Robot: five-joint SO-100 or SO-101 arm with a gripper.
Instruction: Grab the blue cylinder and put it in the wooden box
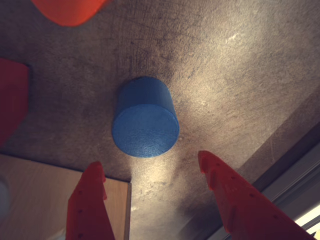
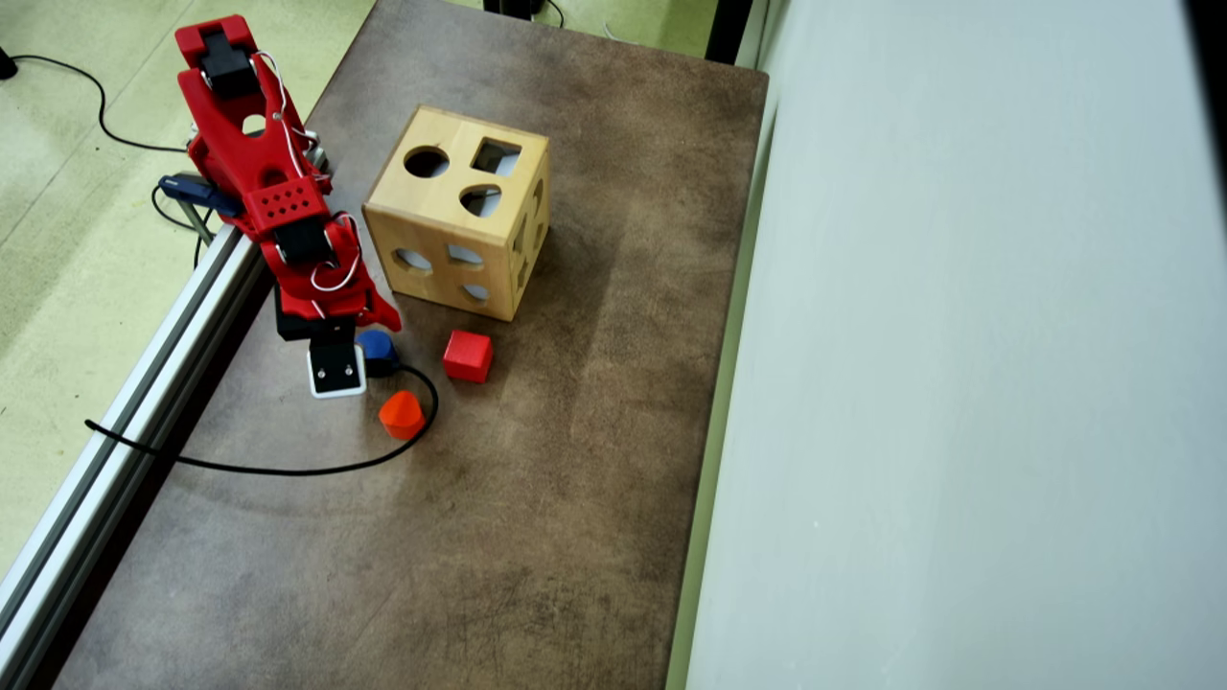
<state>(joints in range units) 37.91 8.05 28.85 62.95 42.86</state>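
Tool (image 1: 152, 172) spread wide just above the blue cylinder (image 1: 145, 120), not touching

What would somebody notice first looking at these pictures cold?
The red arm leaning in from the table's left edge in the overhead view, and the wooden box with shape cut-outs beside it. In the wrist view, the blue cylinder stands upright just ahead of the open gripper, untouched.

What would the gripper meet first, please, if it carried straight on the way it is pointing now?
Most likely the blue cylinder: in the wrist view it stands just beyond the open gripper, centred between the fingers, though depth is hard to judge.
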